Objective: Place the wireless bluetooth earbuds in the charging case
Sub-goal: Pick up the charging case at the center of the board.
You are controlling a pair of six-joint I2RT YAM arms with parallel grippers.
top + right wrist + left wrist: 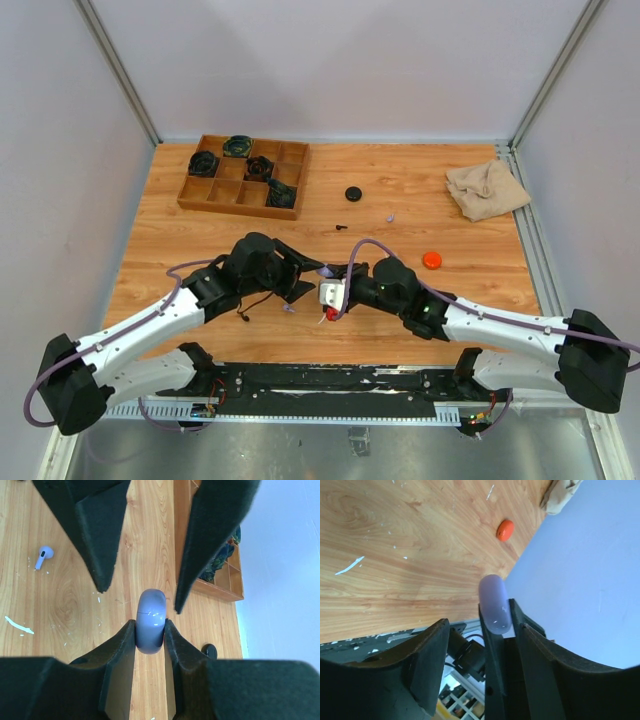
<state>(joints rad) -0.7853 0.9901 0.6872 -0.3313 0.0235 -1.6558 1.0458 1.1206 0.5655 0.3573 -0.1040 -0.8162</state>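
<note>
My right gripper (150,626) is shut on the lavender charging case (151,619), which stands on edge above the table with its lid closed. My left gripper (482,626) is open. Its fingers (97,535) straddle the case (495,602) from the opposite side, with a gap on at least one side. In the top view the two grippers meet at the table's middle, left (312,270) and right (337,272). One lavender earbud (44,556) lies on the wood to the left (288,308). Another tiny lavender piece (389,215) and a black one (341,227) lie farther back.
A wooden compartment tray (243,176) with dark bundles stands at the back left. A black round case (353,193) and an orange one (431,260) sit on the table. A beige cloth (487,188) lies at the back right. Pale slivers (17,625) dot the wood.
</note>
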